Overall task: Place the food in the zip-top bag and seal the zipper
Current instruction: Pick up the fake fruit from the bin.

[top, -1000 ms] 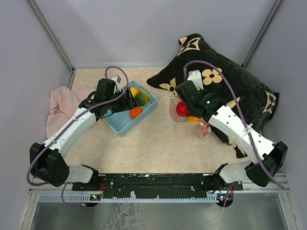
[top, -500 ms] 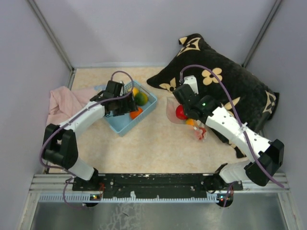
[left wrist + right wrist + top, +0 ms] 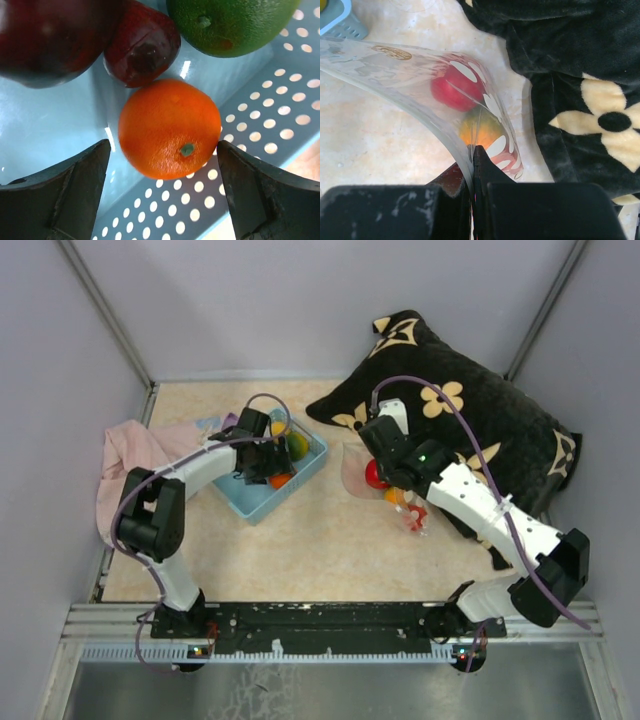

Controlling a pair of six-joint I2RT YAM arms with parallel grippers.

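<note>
Zip-top bag [image 3: 395, 75]: clear, white dots, on worktop [image 3: 370, 145] beside pillow [image 3: 580, 65]; near wall bowed upward, edge pinched between right fingers [image 3: 545, 210]. Inside bag: red fruit [image 3: 456, 89], orange-yellow piece [image 3: 479, 131] just beside it. In light-blue basket [image 3: 280, 110]: orange [image 3: 170, 127], green citrus [image 3: 232, 22], small dark red piece [image 3: 142, 45], larger dark red one [image 3: 45, 35], clustered close.

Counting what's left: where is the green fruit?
Top view, left of centre: the green fruit lies in the blue basket, just beyond the orange.

The sandy-coloured table [image 3: 300, 540] holds a soft pink cloth [image 3: 125, 460], a light-blue plastic basket [image 3: 252, 508] and a big black pillow with cream flowers [image 3: 500, 420].
</note>
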